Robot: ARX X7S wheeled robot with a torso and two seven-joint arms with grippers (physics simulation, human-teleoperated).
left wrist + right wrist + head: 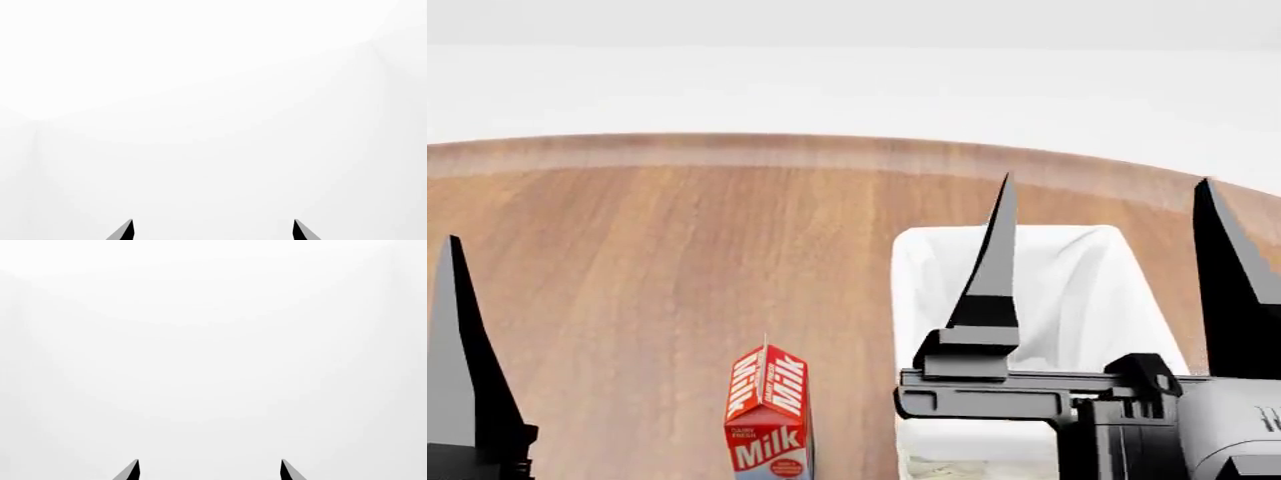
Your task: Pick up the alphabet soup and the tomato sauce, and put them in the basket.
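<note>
White cloth lines the basket [1068, 290], which stands on the wooden surface [667, 260] at the right; neither can shows in any view. Before it the right hand [1105, 215] points upward, fingers spread wide and holding nothing. A milk carton [769, 410] stands just left of the basket. The left hand [212, 231] is likewise spread wide, gripping nothing.

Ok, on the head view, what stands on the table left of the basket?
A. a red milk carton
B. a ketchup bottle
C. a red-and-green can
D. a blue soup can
A: a red milk carton lettered "Milk" stands upright on the wooden table, left of the basket; no cans or bottle are in view.
</note>
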